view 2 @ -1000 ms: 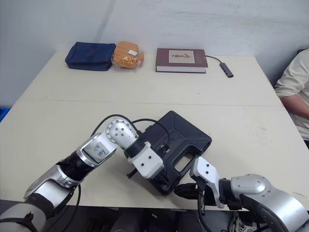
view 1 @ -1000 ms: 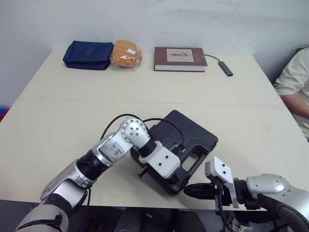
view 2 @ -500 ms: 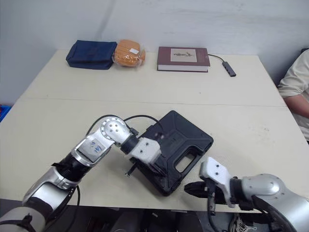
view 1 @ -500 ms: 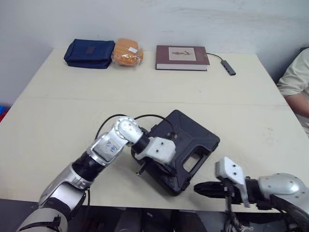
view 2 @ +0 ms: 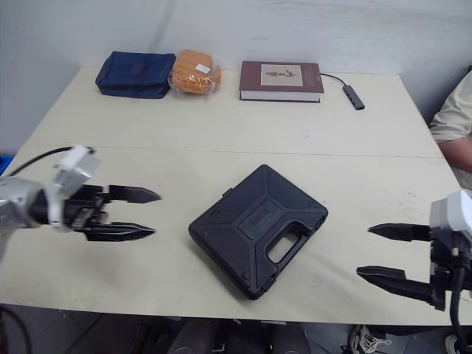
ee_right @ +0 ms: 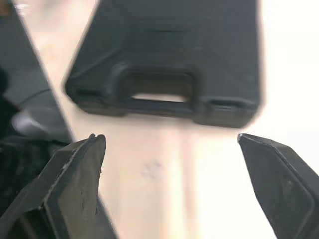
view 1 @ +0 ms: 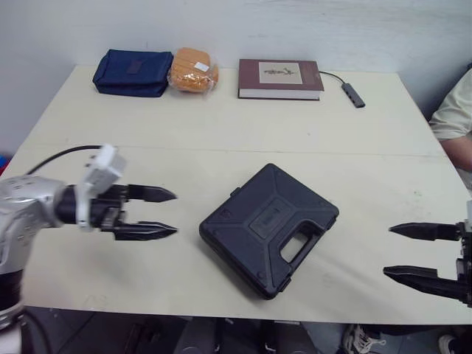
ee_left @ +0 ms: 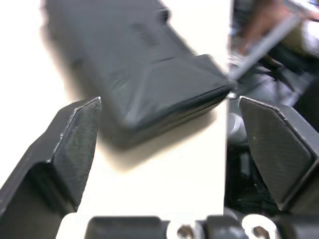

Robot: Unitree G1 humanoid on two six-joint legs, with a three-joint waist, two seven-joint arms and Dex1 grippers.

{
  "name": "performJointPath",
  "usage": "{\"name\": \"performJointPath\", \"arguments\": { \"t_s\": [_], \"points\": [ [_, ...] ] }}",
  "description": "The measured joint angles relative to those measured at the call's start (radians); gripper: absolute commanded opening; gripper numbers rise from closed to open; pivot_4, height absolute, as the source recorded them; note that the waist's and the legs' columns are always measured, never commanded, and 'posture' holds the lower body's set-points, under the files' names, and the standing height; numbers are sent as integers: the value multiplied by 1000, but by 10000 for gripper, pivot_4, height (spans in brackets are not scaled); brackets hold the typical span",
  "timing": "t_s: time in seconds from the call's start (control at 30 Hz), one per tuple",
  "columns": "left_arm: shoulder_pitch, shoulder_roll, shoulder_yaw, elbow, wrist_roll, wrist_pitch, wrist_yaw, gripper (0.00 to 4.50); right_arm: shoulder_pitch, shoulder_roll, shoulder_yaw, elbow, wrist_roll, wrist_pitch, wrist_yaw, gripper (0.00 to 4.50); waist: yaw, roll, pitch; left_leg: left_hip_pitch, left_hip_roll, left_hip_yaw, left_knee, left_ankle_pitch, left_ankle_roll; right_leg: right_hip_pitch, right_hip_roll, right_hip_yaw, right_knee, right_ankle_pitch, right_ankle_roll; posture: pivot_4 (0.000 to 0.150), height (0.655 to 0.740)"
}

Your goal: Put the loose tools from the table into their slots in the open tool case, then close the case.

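The black tool case (view 1: 269, 227) lies closed and flat on the cream table (view 1: 221, 140), its carry handle (view 1: 293, 247) toward the front right edge. To the case's left, apart from it, my left gripper (view 1: 172, 212) hovers over the table, open, fingers pointing at the case with nothing between them. My right gripper (view 1: 392, 251) is at the front right edge of the table, open and empty, fingers pointing left toward the case. The left wrist view shows a corner of the case (ee_left: 144, 69). The right wrist view shows its handle side (ee_right: 164, 94).
Along the far edge lie a navy pouch (view 1: 133, 72), an orange bundle (view 1: 193, 71), a maroon book (view 1: 280, 78) and a grey USB hub (view 1: 354, 94) on a cable. A person's sleeve (view 1: 453, 110) shows at the right edge.
Both arms have drawn back from the case, the left to the left and the right to the right. Both grippers have gone from shut to open. The case lies closed throughout.
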Motion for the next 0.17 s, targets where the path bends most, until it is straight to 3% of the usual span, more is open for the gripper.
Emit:
{"name": "performJointPath", "arguments": {
  "t_s": [0.17],
  "points": [
    [134,50,159,-4,-7,8,8,44650,-29,-10,4,58,-37,-27,23,45000,0,2,1,0,0,0,-3,0,-1,-2,0,1,0,-1,-2,1500,7400]
  ]
}}
